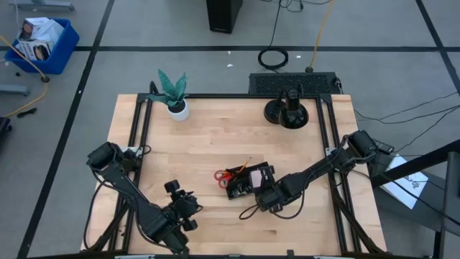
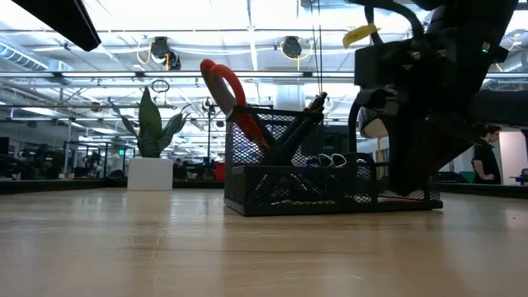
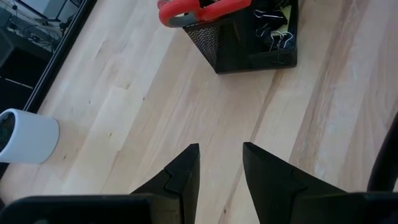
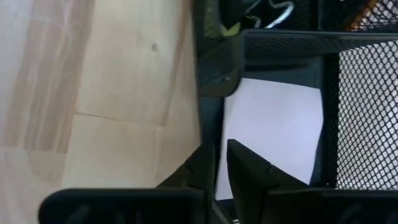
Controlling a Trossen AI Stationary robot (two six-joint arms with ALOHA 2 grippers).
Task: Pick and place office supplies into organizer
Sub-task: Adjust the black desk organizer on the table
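High view: a wooden desk [image 1: 208, 144] seen from straight above, read from left to right. At the far left edge a plant [image 1: 173, 93] in a white pot stands near the back. The left gripper [image 1: 184, 208] waits over bare wood near the front edge, well apart from everything; its wrist view shows its jaws spread, with nothing between them. Near the middle sits the organizer [image 1: 248, 181], a low black mesh tray. Scissors [image 1: 224, 176] with red handles stand in its tall compartment, handles up and leaning out to the left, beside an orange pencil [image 1: 243, 167] and dark pens. A front compartment holds black clips [image 3: 273, 32] and a yellow-green piece [image 3: 287, 14]. The right gripper [image 1: 267, 198] is directly at the organizer's near right end. Its wrist view shows its jaws only slightly parted, straddling the compartment wall, just over a pale pad [image 4: 273, 130] lying flat in that compartment; whether they touch the pad cannot be told. The pad looks light, flat and a little flexible, best pinched by one edge, and the mesh tray seems light enough to slide if nudged. At the right rear stands a round black stand [image 1: 287, 111].
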